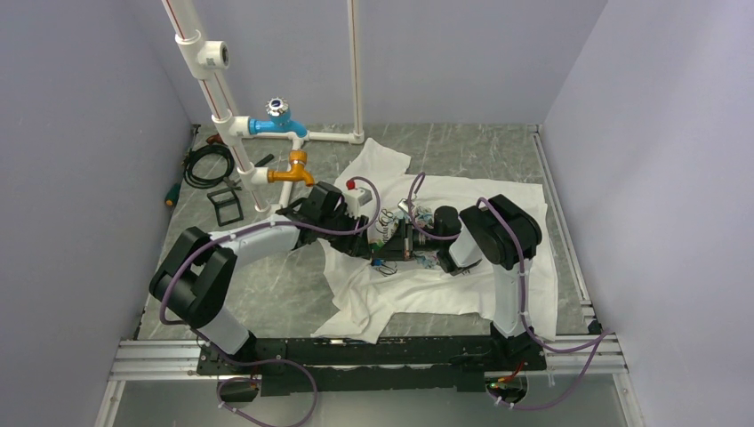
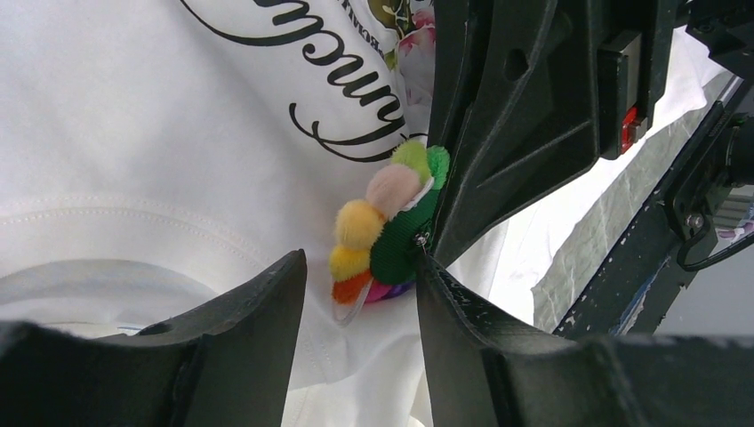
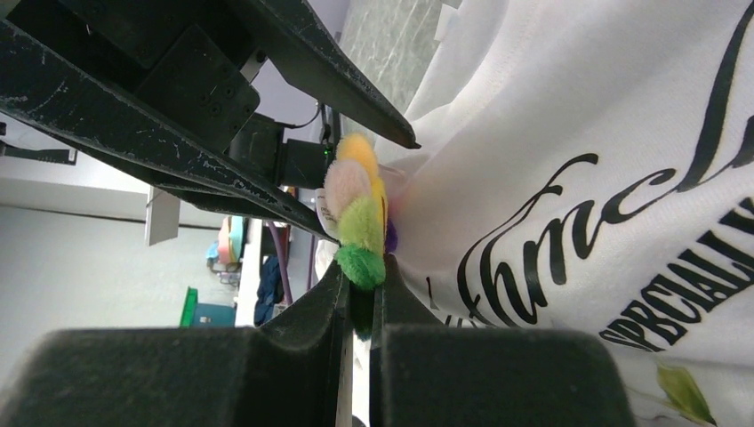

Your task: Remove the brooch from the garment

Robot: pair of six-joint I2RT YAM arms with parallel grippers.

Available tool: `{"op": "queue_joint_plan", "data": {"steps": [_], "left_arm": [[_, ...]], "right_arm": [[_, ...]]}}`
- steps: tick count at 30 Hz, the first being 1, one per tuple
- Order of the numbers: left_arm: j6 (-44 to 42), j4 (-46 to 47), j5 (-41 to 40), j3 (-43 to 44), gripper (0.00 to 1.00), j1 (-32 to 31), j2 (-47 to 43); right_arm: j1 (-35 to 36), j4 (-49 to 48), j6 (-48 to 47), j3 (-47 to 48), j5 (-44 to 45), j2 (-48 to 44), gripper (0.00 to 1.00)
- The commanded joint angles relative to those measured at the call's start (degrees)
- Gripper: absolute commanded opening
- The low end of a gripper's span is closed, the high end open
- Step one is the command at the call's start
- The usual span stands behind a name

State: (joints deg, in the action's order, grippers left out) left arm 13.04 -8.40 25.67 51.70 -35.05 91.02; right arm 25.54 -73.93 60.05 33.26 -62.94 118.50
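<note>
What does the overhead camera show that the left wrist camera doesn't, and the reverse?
Only overhead: the whole left arm and right arm, the blue tap and orange tap on white pipes, the shirt spread out. Only left wrist: the brooch, fluffy coloured balls, inside the open left gripper, the right gripper pinching its green edge. Both: white shirt, the grippers meeting.
</note>
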Motion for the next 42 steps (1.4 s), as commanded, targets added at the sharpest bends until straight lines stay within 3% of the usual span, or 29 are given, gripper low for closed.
{"op": "queue_joint_plan", "data": {"steps": [1, 8, 33, 42], "left_arm": [[0.89, 2.72, 3.38, -0.34, 0.54, 1.22, -1.29], [1.8, 7.68, 9.32, -3.55, 0.52, 2.44, -3.55], [2.03, 1.18, 1.67, 1.91, 0.36, 2.45, 2.0], [1.67, 1.95, 3.15, 1.16, 0.41, 2.44, 0.9]], "right_arm": [[0.48, -4.71, -0.21, 0.41, -0.63, -0.84, 0.0], [0.46, -5.66, 0.47, 0.56, -0.78, -0.3, 0.0], [0.91, -6.84, -0.19, -0.3, -1.13, -2.06, 0.0], [0.33, -2.19, -3.14, -0.17, 0.07, -2.49, 0.0]]}}
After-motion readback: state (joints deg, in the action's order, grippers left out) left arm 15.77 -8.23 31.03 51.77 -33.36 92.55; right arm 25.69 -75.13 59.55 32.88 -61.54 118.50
